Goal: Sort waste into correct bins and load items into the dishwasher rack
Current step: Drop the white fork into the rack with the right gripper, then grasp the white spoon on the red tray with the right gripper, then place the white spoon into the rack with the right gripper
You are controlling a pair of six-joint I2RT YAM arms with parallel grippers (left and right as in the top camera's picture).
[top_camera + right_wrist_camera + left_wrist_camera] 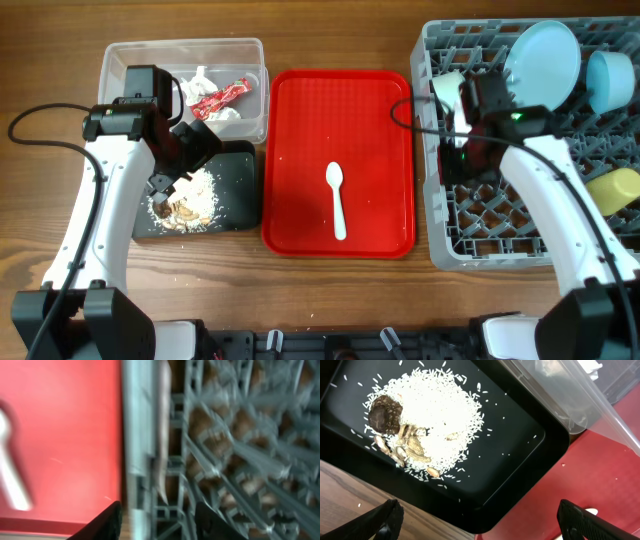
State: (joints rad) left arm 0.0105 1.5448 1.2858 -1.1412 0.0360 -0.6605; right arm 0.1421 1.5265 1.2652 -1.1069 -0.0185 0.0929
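The clear tub (115, 62) holds crumpled tissue (205, 78) and the red wrapper (222, 97). The black tray (240, 185) holds rice-like food scraps (190, 203), also in the left wrist view (427, 415). My left gripper (180, 165) is open and empty above this tray (485, 525). A white spoon (337, 198) lies on the red tray (300, 120). The grey rack (450, 235) holds the blue plate (545, 60), blue bowl (610, 78), green bowl (448, 88) and yellow cup (615, 190). My right gripper (457, 162) is open over the rack's left wall (160, 525), where a slim white piece (162, 455), seemingly the fork, stands.
The red tray sits between the black tray and the rack, close to both. The right wrist view is blurred and shows the red tray (60, 435) left of the rack wall (132, 435). Wood table (330, 300) runs along the front.
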